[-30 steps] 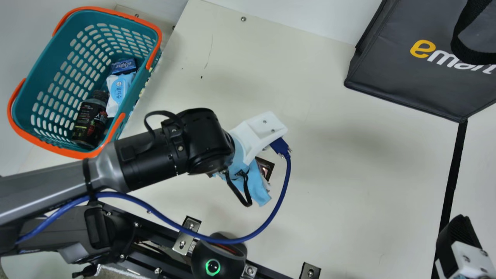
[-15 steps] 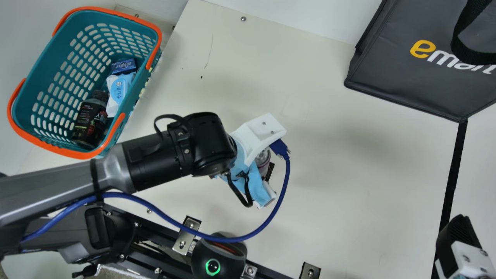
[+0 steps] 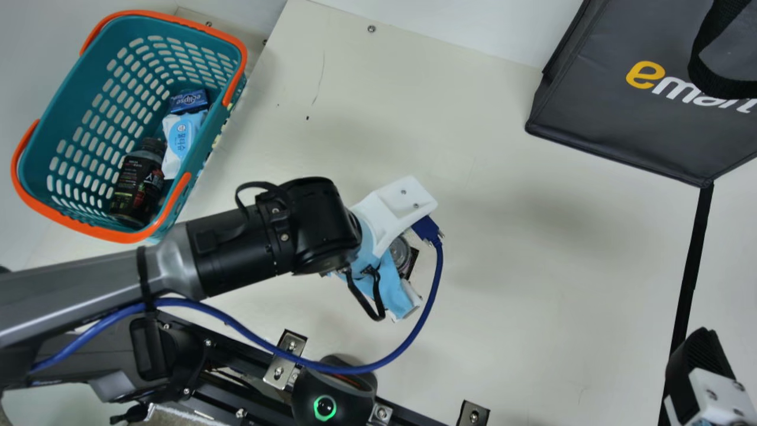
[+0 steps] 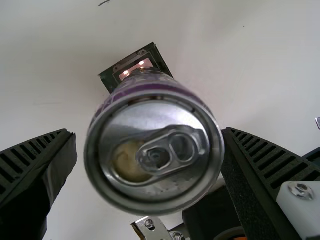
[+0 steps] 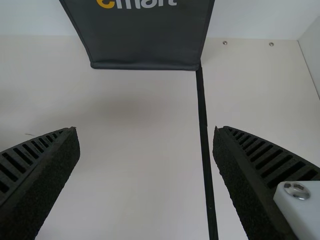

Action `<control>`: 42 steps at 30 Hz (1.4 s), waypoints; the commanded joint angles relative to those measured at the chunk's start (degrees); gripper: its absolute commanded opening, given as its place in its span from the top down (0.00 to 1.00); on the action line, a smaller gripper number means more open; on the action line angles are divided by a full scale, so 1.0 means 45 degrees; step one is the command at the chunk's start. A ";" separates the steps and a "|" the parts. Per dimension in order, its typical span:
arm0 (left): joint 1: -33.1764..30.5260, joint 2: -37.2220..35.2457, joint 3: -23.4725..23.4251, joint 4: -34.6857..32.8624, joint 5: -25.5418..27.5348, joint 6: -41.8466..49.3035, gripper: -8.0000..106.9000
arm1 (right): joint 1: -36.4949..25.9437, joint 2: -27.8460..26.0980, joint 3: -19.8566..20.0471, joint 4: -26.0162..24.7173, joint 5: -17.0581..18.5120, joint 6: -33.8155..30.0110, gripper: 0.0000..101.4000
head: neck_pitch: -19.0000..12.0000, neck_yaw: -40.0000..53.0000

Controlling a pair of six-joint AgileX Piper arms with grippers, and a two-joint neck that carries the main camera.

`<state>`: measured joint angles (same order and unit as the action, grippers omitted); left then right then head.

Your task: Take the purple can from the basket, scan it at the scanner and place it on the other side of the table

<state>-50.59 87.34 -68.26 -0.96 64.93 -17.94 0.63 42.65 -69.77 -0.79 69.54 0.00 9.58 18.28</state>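
Note:
My left gripper [image 3: 378,266] is over the middle of the table in the main view, partly covered by its blue cloth. Beside it shows the silver top of the purple can [image 3: 400,253]. The left wrist view has the can [image 4: 155,185] lid-up between the widely parted fingers of my left gripper [image 4: 149,145]. Its far end overlaps the dark square scanner [image 4: 135,65] with a lit window; whether they touch, I cannot tell. At the main view's lower right is my right gripper [image 3: 701,367]; in the right wrist view, the right gripper [image 5: 146,145] stands open with nothing between its fingers.
A teal basket [image 3: 65,124] with orange handles holds a dark bottle [image 3: 139,183], a blue-and-white pack [image 3: 177,142] and a blue box [image 3: 188,101]. A dark bag [image 3: 597,100] stands far right. A black device [image 3: 334,390] with a green ring sits at the near edge.
My left gripper has opened. The can's top, hidden in the main view at first, has come into sight beside it. The right arm has stayed still.

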 commanded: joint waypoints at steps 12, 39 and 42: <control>0.0962 -0.2342 0.2497 0.0230 -0.0034 0.1153 0.15 | 0.0000 0.0000 0.0000 0.0000 0.0000 0.0000 0.06 | -0.0369 0.0031; 0.8098 -0.8125 0.3362 -0.1833 0.1128 0.4186 0.15 | 0.0000 0.0000 0.0000 0.0000 0.0000 0.0000 0.06 | -0.0369 0.0031; 0.8276 -0.8157 0.3355 -0.1833 0.1171 0.4218 0.15 | 0.0000 0.0000 0.0000 0.0000 0.0000 0.0000 0.06 | -0.0369 0.0031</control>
<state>-13.35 50.64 -53.17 -9.21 69.88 1.04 0.63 42.65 -69.77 -0.79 69.54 0.00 9.58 18.19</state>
